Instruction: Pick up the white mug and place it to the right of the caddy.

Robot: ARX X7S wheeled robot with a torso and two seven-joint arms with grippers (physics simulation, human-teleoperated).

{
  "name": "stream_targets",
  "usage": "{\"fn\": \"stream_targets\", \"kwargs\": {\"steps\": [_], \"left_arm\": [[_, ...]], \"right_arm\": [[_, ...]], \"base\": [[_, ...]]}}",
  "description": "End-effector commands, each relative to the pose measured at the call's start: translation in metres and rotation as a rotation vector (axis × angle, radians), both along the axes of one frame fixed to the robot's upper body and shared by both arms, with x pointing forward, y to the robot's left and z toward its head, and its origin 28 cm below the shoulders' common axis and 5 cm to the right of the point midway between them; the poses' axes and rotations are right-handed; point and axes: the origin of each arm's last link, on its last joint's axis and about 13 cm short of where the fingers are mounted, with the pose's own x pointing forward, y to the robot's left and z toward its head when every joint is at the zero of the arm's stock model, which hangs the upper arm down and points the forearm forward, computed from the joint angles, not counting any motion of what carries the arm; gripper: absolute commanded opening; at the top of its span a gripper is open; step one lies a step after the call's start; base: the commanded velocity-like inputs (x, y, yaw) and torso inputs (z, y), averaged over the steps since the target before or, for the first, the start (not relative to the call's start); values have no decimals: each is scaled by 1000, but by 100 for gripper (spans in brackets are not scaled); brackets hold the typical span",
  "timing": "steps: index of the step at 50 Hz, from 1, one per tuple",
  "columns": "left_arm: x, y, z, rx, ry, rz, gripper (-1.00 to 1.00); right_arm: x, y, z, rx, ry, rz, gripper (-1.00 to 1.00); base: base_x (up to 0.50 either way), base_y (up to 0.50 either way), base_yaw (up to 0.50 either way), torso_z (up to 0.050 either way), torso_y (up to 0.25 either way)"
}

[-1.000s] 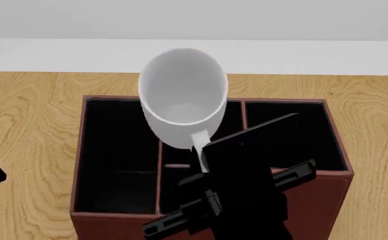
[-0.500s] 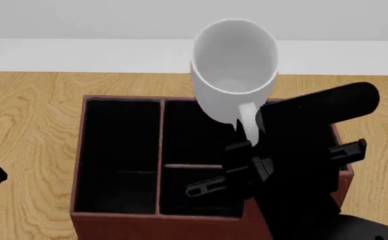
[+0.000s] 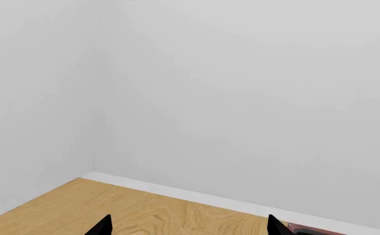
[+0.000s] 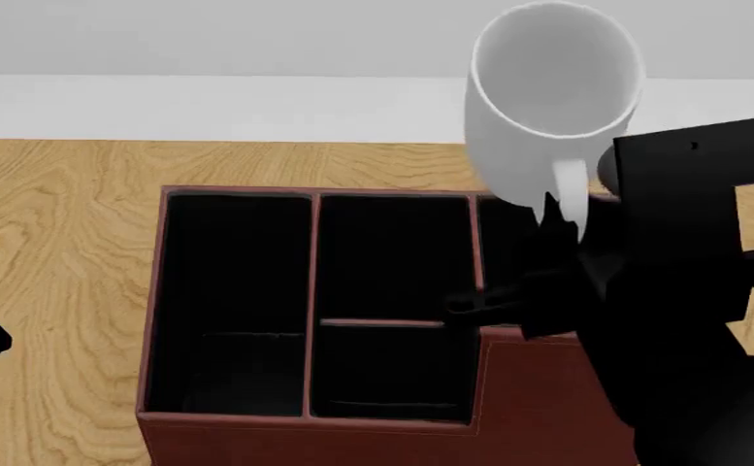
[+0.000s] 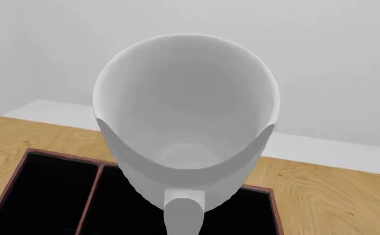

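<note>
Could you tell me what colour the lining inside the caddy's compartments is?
Black, seen best in the head view of the caddy.

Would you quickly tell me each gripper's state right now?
Left gripper: open, holding nothing.
Right gripper: shut on the white mug by its handle.

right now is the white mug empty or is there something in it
Empty. The right wrist view looks straight into the white mug and shows only its bare white bottom; the head view shows the same plain inside.
</note>
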Motion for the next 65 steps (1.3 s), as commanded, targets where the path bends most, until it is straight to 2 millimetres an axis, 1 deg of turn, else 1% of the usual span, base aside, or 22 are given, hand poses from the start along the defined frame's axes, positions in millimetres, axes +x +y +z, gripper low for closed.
{"fn": "stream_targets", "kwargs": {"steps": [1, 4, 13, 22, 29, 44, 47, 61, 65], "left_arm": [[0, 0, 0, 0, -1, 2, 100], [1, 0, -1, 0, 1, -1, 100], [2, 0, -2, 1, 5, -1, 100], [2, 0, -1, -1, 7, 3, 100], [5, 1, -4, -3, 13, 6, 100], [15, 3, -10, -3, 37, 19, 100], [18, 4, -13, 0, 46, 22, 100], [21, 3, -10, 18, 31, 33, 100], [24, 2, -13, 19, 41, 29, 100]], "right_arm": [[7, -14, 10, 2, -7, -66, -100], [11, -20, 11, 2, 9, -93, -100], [16, -30, 13, -3, 30, -139, -100], [22, -42, 20, 3, 43, -182, -100], [28, -53, 21, 15, 55, -224, -100], [26, -69, 36, -11, 41, -306, -100], [29, -71, 35, -21, 52, -325, -100], [36, -85, 39, -24, 57, -379, -100], [40, -91, 35, -26, 75, -392, -100]], "base": [[0, 0, 0, 0, 0], [0, 0, 0, 0, 0], [0, 0, 0, 0, 0], [0, 0, 0, 0, 1], [0, 0, 0, 0, 0], [0, 0, 0, 0, 1], [0, 0, 0, 0, 3], [0, 0, 0, 0, 0], [0, 0, 0, 0, 3]]}}
